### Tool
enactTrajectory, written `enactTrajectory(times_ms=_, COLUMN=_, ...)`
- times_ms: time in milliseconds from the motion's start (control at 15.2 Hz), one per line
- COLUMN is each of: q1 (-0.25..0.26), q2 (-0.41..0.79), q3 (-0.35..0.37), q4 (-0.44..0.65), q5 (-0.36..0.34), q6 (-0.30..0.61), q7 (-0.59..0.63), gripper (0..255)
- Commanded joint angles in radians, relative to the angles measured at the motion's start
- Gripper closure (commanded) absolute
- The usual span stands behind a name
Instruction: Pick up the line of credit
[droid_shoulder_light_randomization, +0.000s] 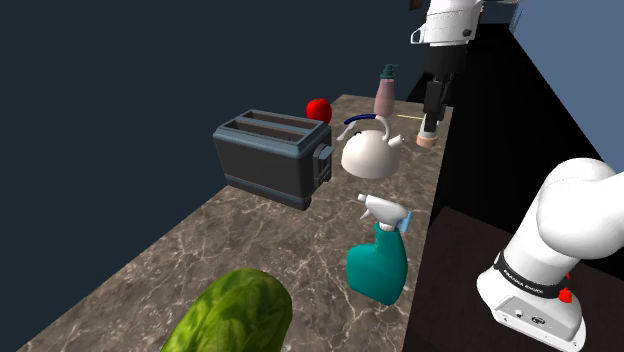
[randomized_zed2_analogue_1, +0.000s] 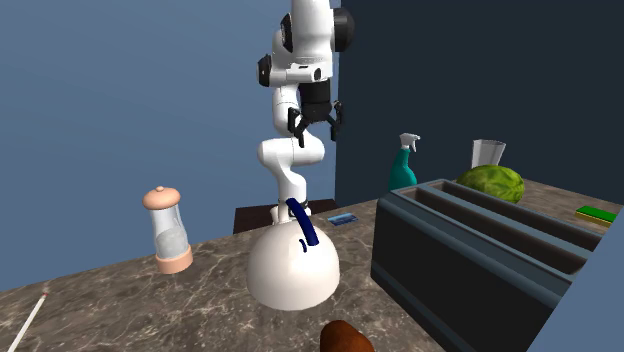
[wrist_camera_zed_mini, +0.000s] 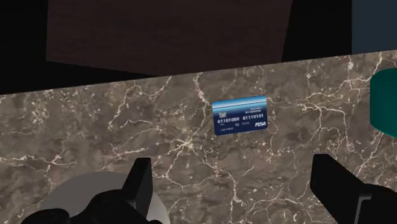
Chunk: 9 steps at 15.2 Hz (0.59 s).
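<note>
The line of credit is a blue bank card (wrist_camera_zed_mini: 240, 116) with white numbers, lying flat on the brown marble counter (wrist_camera_zed_mini: 95, 127) near its edge. In the second exterior view the card (randomized_zed2_analogue_1: 343, 218) lies behind the white kettle (randomized_zed2_analogue_1: 292, 265). My black gripper (wrist_camera_zed_mini: 232, 167) hangs open well above the counter, fingers wide apart, with the card a little ahead of them and nothing between them. It also appears high over the counter's edge in the shoulder view (droid_shoulder_light_randomization: 436, 100) and the second exterior view (randomized_zed2_analogue_1: 318, 124).
A dark toaster (droid_shoulder_light_randomization: 272, 155), the white kettle (droid_shoulder_light_randomization: 370, 152) with a blue handle, a teal spray bottle (droid_shoulder_light_randomization: 379, 262) and a green lettuce (droid_shoulder_light_randomization: 235, 318) stand on the counter. A peach-capped shaker (randomized_zed2_analogue_1: 168, 231), a red apple (droid_shoulder_light_randomization: 318, 108) and a pink bottle (droid_shoulder_light_randomization: 386, 92) stand farther along.
</note>
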Motion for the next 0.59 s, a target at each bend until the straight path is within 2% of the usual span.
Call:
enactTrajectory(times_ms=0, q1=0.0, q2=0.0, q3=0.0, q4=0.0, q5=0.0, q6=0.0, q7=0.0, gripper=0)
enactTrajectory(times_ms=528, q1=-0.149, q2=0.04, q3=0.102, q4=-0.223, q5=0.269, q6=0.12, q7=0.563, gripper=0)
